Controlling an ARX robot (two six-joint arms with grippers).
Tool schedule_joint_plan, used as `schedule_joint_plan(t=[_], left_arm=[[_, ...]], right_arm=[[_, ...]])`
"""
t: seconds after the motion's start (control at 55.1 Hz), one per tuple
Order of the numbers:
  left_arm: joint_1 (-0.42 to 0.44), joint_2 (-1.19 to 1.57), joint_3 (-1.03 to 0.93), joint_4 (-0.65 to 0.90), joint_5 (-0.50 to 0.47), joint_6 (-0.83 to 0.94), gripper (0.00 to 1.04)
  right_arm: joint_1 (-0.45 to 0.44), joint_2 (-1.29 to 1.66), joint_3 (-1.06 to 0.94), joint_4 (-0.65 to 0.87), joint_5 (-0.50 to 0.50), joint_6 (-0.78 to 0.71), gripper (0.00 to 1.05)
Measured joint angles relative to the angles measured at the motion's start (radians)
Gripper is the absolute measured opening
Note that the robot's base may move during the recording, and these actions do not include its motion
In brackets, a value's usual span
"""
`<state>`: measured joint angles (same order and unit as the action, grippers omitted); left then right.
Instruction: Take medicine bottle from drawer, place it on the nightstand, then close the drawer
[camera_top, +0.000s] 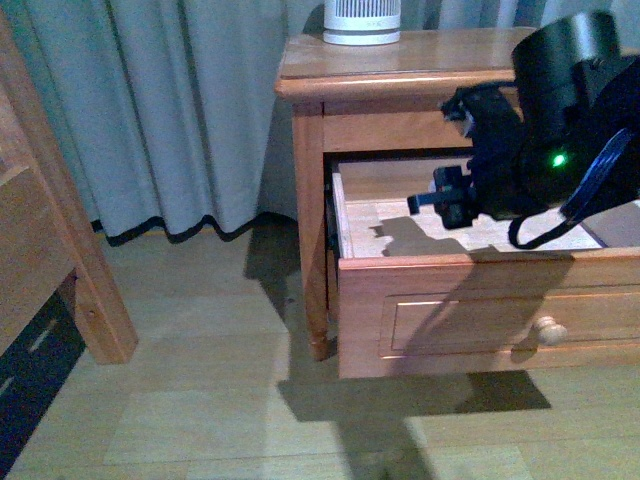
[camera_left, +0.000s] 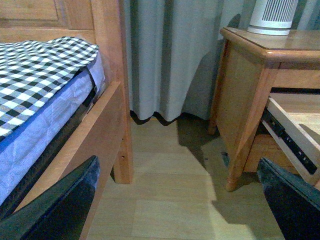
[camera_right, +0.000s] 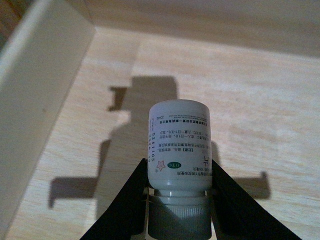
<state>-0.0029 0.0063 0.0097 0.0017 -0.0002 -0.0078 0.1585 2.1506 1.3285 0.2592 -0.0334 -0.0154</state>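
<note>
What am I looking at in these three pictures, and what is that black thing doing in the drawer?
It is a robot with two arms, each ending in a two-fingered gripper. The front picture comes from a camera on its body. It shows the nightstand, its drawer standing open, and the black right arm reaching inside. A white ribbed cylinder stands on top. The other two pictures come from cameras on the wrists. The right one shows the right gripper shut on a small white medicine bottle over the drawer's pale floor. The left one shows the left gripper open and holding nothing, facing the floor between the bed and the nightstand.
</note>
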Motion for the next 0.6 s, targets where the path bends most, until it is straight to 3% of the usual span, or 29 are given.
schedule_joint_plan(t=[0.309, 0.599], left_arm=[[0.000, 0.000, 0.000, 0.000, 0.000, 0.000, 0.98], [0.000, 0.000, 0.000, 0.000, 0.000, 0.000, 0.98]], right_arm=[[-0.049, -0.155, 0.206, -0.139, -0.026, -0.006, 0.30], [-0.106, 0.057, 0.715, -0.360, 0.019, -0.063, 0.30]])
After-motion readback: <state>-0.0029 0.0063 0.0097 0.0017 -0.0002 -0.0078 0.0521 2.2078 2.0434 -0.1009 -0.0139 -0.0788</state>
